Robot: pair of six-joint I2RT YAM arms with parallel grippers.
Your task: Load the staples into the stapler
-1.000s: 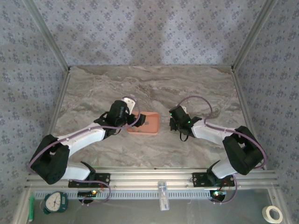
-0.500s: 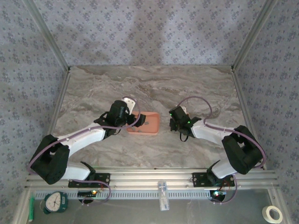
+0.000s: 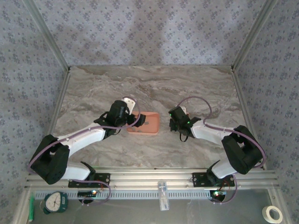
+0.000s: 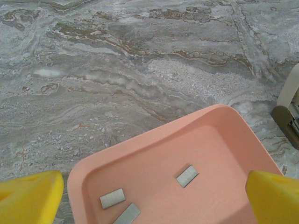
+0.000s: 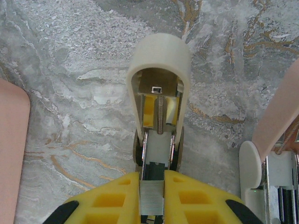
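Three staples (image 4: 187, 176) lie loose in the salmon-pink tray (image 4: 154, 140), directly beneath the left claw (image 4: 152, 196), whose fingers are spread wide to either side. The stapler (image 5: 159, 65), swung open, juts ahead of the right claw (image 5: 152, 193), which pinches a grey strip of staples above the marble surface (image 5: 70, 93).

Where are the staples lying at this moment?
In the left wrist view, three staples lie loose inside the salmon-pink tray, between the fingers of the open left gripper. The tray sits mid-table, just left of the stapler under the right gripper.
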